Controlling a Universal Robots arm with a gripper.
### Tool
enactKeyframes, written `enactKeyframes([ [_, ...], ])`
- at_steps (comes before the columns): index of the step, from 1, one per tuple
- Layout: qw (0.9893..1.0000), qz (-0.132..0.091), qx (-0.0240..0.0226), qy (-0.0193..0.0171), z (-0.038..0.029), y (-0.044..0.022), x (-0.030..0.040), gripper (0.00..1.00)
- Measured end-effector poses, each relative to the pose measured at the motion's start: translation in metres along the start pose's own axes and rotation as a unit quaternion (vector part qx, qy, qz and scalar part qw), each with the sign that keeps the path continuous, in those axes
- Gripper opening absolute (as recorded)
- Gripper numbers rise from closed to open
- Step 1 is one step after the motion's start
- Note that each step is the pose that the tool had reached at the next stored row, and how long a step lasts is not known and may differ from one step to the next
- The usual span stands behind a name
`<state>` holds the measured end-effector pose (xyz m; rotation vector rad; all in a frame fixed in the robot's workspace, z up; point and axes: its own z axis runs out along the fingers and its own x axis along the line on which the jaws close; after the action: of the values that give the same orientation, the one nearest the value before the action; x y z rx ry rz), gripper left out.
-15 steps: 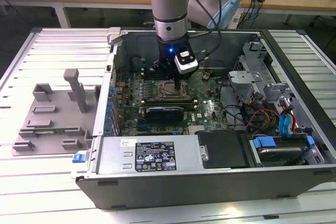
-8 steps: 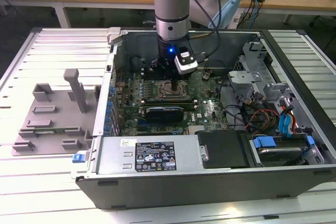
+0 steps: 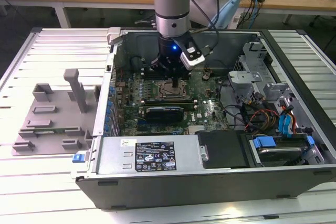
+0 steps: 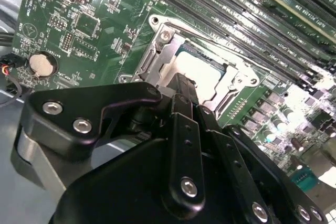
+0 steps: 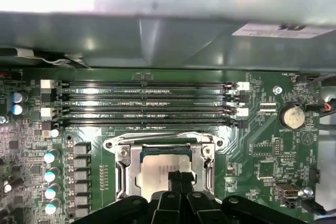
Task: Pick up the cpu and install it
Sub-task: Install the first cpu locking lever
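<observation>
The open computer case (image 3: 220,129) lies on its side, its green board (image 5: 262,145) facing up. The socket frame (image 5: 122,166) sits straight below the pincer (image 5: 181,178), and the cpu (image 5: 152,169) lies flat inside it. The fingertips seem drawn together touching the chip's top, clamping nothing.

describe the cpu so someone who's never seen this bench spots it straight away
Look inside the open computer case at the green motherboard, just below the four long memory slots. There a metal socket frame surrounds the cpu, directly under the gripper. It is the one flat, plain silvery-white square among dark slots and green board.
</observation>
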<state>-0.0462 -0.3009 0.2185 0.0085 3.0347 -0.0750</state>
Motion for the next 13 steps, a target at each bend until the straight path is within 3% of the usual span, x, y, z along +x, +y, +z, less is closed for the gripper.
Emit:
enactKeyframes([
  [3,0.9999,-0.009,0.0086,0.0002,0.0000,-0.0015,0.0002,0.11],
  [7,0.9997,-0.024,0.0073,-0.0006,0.0003,-0.0026,0.0064,0.11],
  [10,0.9997,-0.025,0.0080,0.0005,0.0003,-0.0026,0.0064,0.11],
  [11,0.9997,-0.025,0.0079,0.0020,0.0005,-0.0026,0.0063,0.11],
  [12,0.9996,-0.025,0.0077,0.0099,0.0005,-0.0026,0.0061,0.11],
  [13,0.9995,-0.025,0.0077,0.0151,0.0004,-0.0026,0.0061,0.11],
])
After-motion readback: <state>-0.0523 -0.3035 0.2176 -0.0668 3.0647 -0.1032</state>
